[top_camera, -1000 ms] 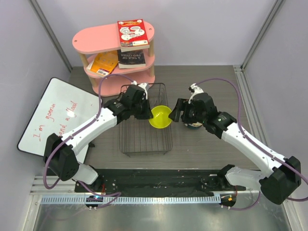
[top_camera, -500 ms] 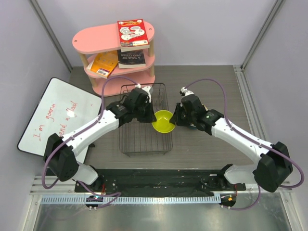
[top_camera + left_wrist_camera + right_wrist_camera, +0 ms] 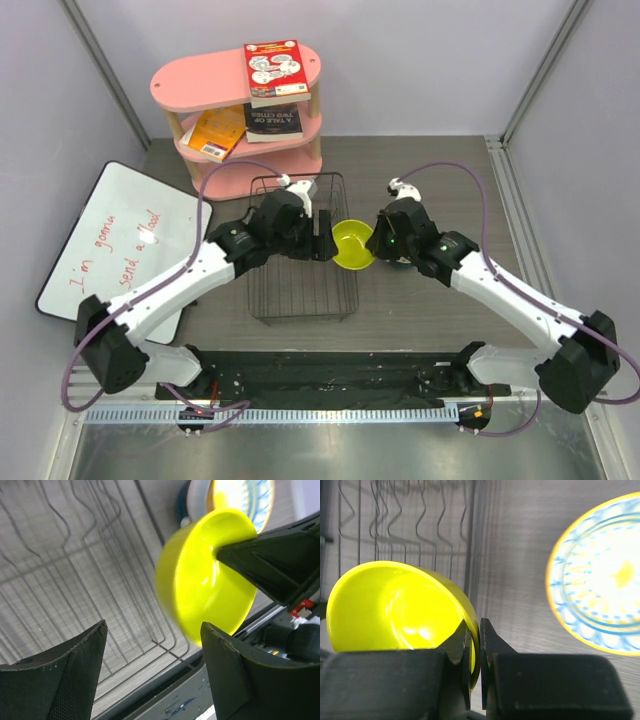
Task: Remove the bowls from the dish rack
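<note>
**A:** Bowl check: where do we find the yellow-green bowl (image 3: 352, 245)?

**B:** We see it at the centre of the top view, at the right edge of the dish rack (image 3: 300, 290) and held with its opening facing up. Whether it is clear of the wires, we cannot tell.

**A:** And what has hold of it?

**B:** The right gripper (image 3: 476, 630). In its own wrist view we see its two fingers pressed onto the bowl's rim, one inside and one outside, with only the thin wall between them.

**A:** Do we count the left gripper (image 3: 153, 630) as gripping too?

**B:** No. In the left wrist view its fingers stand spread wide at the bottom of the frame. The bowl sits beyond them in the upper right, and we see neither finger touching it.

**A:** Any other bowl?

**B:** We see a patterned bowl (image 3: 600, 580) with a blue-and-white inside and a yellow rim. It sits upright on the grey table (image 3: 430, 170) at the right of the right wrist view, well clear of the rack. From above, the right arm hides most of it.

**A:** The rack itself?

**B:** We see only bare wires and upright tines in it.

**A:** Surroundings?

**B:** A pink shelf (image 3: 240, 100) with books stands in the upper left of the top view, and a whiteboard (image 3: 110, 240) lies on the left.
</note>
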`<state>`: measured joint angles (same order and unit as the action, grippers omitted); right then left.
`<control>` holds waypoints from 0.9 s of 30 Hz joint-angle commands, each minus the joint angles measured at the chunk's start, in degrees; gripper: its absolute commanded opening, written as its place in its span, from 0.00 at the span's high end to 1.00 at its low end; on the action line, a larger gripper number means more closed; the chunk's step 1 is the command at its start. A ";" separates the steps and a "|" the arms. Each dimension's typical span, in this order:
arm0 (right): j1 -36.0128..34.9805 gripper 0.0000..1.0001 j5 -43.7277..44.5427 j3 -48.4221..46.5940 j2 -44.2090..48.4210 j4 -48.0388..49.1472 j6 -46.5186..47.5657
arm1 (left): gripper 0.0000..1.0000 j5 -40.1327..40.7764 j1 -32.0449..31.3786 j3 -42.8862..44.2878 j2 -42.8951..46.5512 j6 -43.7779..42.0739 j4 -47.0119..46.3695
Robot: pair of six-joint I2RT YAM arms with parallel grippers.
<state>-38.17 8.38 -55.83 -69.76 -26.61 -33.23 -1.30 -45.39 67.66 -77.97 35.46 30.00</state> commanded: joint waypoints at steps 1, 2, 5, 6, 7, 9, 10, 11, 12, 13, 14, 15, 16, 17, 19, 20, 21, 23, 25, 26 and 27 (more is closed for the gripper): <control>1.52 0.99 11.89 -2.08 7.87 -1.41 1.15 | 0.24 5.07 0.21 -0.07 6.86 0.48 -2.84; 1.96 0.99 13.31 -2.70 8.58 -2.38 2.37 | 0.23 5.86 0.21 -0.85 8.61 0.66 -2.75; 6.78 0.99 15.70 -4.19 8.67 -6.69 3.96 | 0.19 8.15 0.91 -2.79 11.08 0.92 -3.63; 10.89 0.99 14.83 -4.11 8.41 -8.27 4.75 | 0.18 8.16 1.35 -4.01 11.87 0.92 -3.63; 13.62 0.99 13.43 -3.85 8.06 -8.63 4.93 | 0.18 8.16 1.96 -4.46 11.97 1.01 -3.54; 17.59 0.99 9.03 -2.71 7.79 -8.72 5.81 | 0.19 7.98 2.41 -5.43 11.53 1.19 -2.67; 20.22 0.99 8.32 -2.44 7.88 -8.55 6.07 | 0.19 7.89 2.67 -5.87 11.44 1.54 -2.32; 20.77 0.99 7.80 -1.92 7.53 -8.28 6.34 | 0.19 7.81 2.76 -6.05 11.18 1.80 -2.14; 21.12 0.99 7.62 -1.65 7.44 -6.98 6.95 | 0.20 7.63 2.76 -6.48 10.66 2.06 -1.70; 21.56 0.99 7.53 -1.56 7.18 -6.53 7.13 | 0.20 7.28 2.76 -6.75 10.56 2.07 -1.70; 21.74 0.99 7.44 -1.56 6.13 -6.35 7.22 | 0.20 7.10 2.76 -6.92 10.48 2.24 -1.87; 21.91 0.99 7.18 -1.82 5.60 -6.09 7.39 | 0.21 7.01 2.76 -7.19 10.47 2.24 -1.87; 22.17 0.99 6.91 -1.91 4.99 -5.91 7.57 | 0.21 7.10 2.76 -7.45 10.56 2.24 -1.87; 22.26 0.99 6.74 -1.82 4.55 -5.65 7.66 | 0.21 7.10 2.85 -7.63 10.65 1.98 -1.79; 22.44 0.99 6.03 -1.56 3.31 -4.94 7.66 | 0.21 7.28 2.93 -7.80 11.18 1.72 -1.35; 22.61 0.99 5.86 -1.39 2.96 -4.68 7.48 | 0.21 7.45 2.93 -7.80 11.26 1.63 -1.26; 22.70 0.99 5.25 -1.12 2.09 -4.16 7.39 | 0.21 7.45 3.02 -7.98 11.44 1.45 -1.17; 22.71 0.99 4.72 -0.42 1.21 -3.63 7.39 | 0.21 7.54 3.02 -8.59 11.88 1.45 -1.17; 22.70 0.99 4.28 0.37 0.06 -2.31 7.48 | 0.21 7.19 3.02 -9.03 12.06 1.36 -1.43; 22.70 0.99 4.27 1.16 -0.38 -1.70 7.57 | 0.21 6.93 3.02 -9.56 12.32 1.19 -2.13; 22.79 0.99 4.27 1.34 -0.73 -0.65 7.83 | 0.21 6.75 3.11 -9.74 12.32 1.19 -2.40</control>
<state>-15.66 13.85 -55.48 -69.58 -32.97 -26.26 5.37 -42.61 59.09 -67.42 37.08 29.21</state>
